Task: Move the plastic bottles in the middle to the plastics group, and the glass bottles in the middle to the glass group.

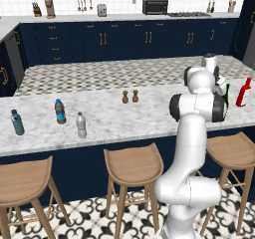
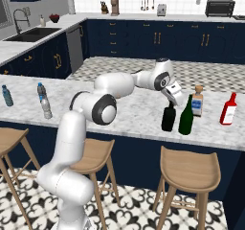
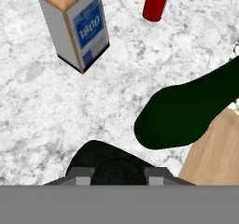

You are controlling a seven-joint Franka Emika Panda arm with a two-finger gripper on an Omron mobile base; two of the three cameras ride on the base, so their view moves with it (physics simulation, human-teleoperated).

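1. Your squat black bottle (image 2: 168, 118) stands on the marble desk (image 2: 134, 114) near its front edge, just beside the tall dark green wine bottle (image 2: 186, 115); beyond them are the squarish clear bottle (image 2: 197, 101) with the blue label and the slim red bottle (image 2: 228, 109), so it looks already brought up to the glass group.

2. Your fingers (image 2: 169, 101) sit at the black bottle's short neck; in the hand view the two tips flank its dark top (image 3: 114, 169) closely and look pinched on it, a narrow grip and not pressed together; actual contact is hard to confirm from these frames.

3. Treat that bottle as glass: stiff, smooth and probably heavy for its size; the round belly would be too wide and slippery, so the neck is the sensible place to hold; set it down flat before you let go, since it would break rather than bounce.

4. Mind the green bottle; it is tall, slim and easy to tip, and it stands close to your hand's right side; lift straight up when you leave.

5. Your arm reaches forward and to the right over the desk, elbow bent, wrist turned down so the hand points nearly straight at the desk.

6. The unlabelled plastic bottle (image 1: 81, 125) stands well apart on the left, near the two blue-labelled ones (image 1: 60, 111); it will be light and squeezable.
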